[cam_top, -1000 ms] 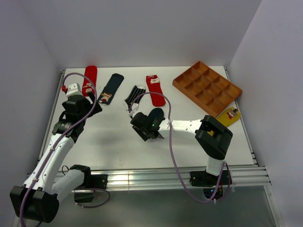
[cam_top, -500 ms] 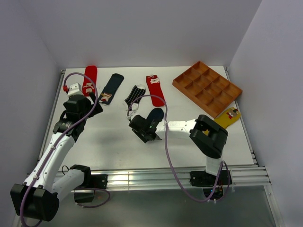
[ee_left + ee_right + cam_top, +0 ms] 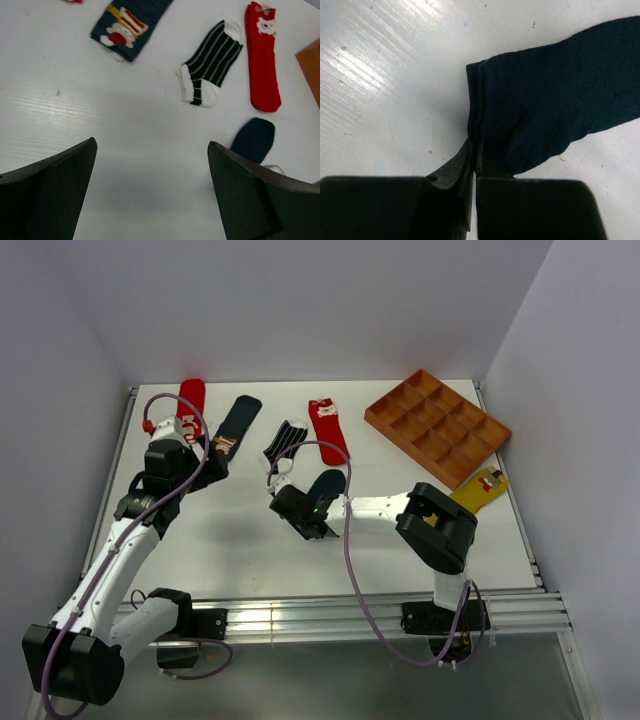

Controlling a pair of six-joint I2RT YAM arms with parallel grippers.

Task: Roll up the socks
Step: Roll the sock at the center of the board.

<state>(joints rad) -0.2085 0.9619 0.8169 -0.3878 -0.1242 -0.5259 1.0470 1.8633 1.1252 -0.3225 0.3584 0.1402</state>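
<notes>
The soft, ribbed navy sock (image 3: pixel 550 90) is lying flat on the glossy white table (image 3: pixel 380 60), near its middle. The right gripper (image 3: pixel 474 150) is pressing its dark fingers together at the sock's layered edge, apparently pinching fabric, its forearm stretching low to the right. The left gripper (image 3: pixel 151 144) is hovering wide apart, grasping nothing.

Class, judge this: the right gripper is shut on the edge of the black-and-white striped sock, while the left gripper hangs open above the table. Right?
No: the right wrist view shows the right gripper shut on the edge of the plain navy sock, not the striped sock. The left gripper does hang open above the table.
</notes>
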